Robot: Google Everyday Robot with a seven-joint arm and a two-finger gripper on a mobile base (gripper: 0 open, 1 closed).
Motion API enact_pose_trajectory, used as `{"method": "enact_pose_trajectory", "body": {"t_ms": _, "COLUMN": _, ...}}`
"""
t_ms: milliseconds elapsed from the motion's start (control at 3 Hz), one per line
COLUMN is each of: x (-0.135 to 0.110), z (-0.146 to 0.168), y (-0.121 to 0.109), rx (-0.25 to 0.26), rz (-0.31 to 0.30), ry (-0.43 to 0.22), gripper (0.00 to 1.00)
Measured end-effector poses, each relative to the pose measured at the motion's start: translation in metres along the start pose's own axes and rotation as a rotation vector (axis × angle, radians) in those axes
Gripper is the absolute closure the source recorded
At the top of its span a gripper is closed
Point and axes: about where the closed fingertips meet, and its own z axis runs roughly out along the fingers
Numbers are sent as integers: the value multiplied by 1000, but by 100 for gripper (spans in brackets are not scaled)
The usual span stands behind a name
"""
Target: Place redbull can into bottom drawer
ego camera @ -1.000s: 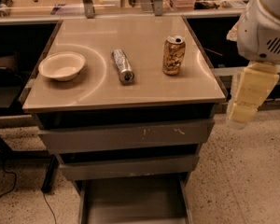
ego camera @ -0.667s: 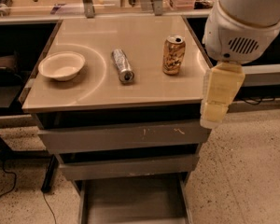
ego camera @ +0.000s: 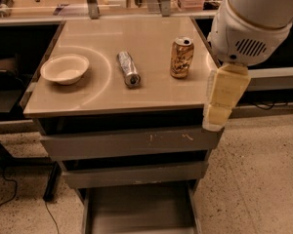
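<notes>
The redbull can (ego camera: 128,68), slim and silver, lies on its side in the middle of the tan cabinet top (ego camera: 97,99), with its shiny round end facing me. The bottom drawer (ego camera: 136,211) is pulled out below, and its flat grey floor shows bare. My gripper (ego camera: 219,104) hangs as a cream-coloured part under the white arm housing (ego camera: 251,23). It sits at the cabinet's right front corner, to the right of the can and apart from it. It holds nothing that I can see.
A gold-orange soda can (ego camera: 181,57) stands upright to the right of the redbull can, close to my arm. A white bowl (ego camera: 65,68) sits at the left. Two shut grey drawers (ego camera: 129,143) lie above the open one. Speckled floor lies at the right.
My arm has swung left from beside the cabinet to its right front corner. The cans and the bowl have not moved.
</notes>
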Motion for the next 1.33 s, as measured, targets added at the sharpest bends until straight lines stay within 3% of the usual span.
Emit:
{"method": "enact_pose_trajectory", "body": {"t_ms": 333, "x": -28, "z": 20, "y": -16, "rx": -30, "rz": 46, "ry": -93, "gripper": 0}}
{"method": "enact_pose_trajectory", "body": {"t_ms": 667, "x": -56, "z": 50, "y": -42, "rx": -117, "rz": 131, "ry": -178, "gripper": 0}}
{"method": "enact_pose_trajectory", "body": {"t_ms": 1000, "x": -75, "z": 67, "y": -54, "rx": -199, "rz": 112, "ry": -213, "gripper": 0}}
{"method": "enact_pose_trajectory", "body": {"t_ms": 1333, "x": -76, "z": 69, "y": -55, "rx": -206, "rz": 109, "ry": -215, "gripper": 0}}
